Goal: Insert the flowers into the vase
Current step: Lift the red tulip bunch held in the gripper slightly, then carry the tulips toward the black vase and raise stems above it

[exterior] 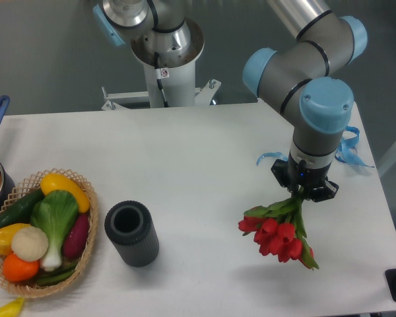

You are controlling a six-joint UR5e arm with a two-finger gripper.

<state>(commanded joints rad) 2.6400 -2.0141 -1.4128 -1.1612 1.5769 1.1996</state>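
The arm reaches in from the upper right with its wrist pointing straight down, the gripper pinching the stems of the flowers over the table's right side, well apart from the upright vase beside the basket

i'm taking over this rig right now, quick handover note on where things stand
Gripper: pointing down at the right side of the table, shut on the flowers' stems; blooms hang below it, whether they touch the table is unclear.
Vase: upright, mouth open and empty, left of centre beside the wicker basket.
Done: flowers grasped.
Left: carry them left across to the vase, turn stems down, insert, release.
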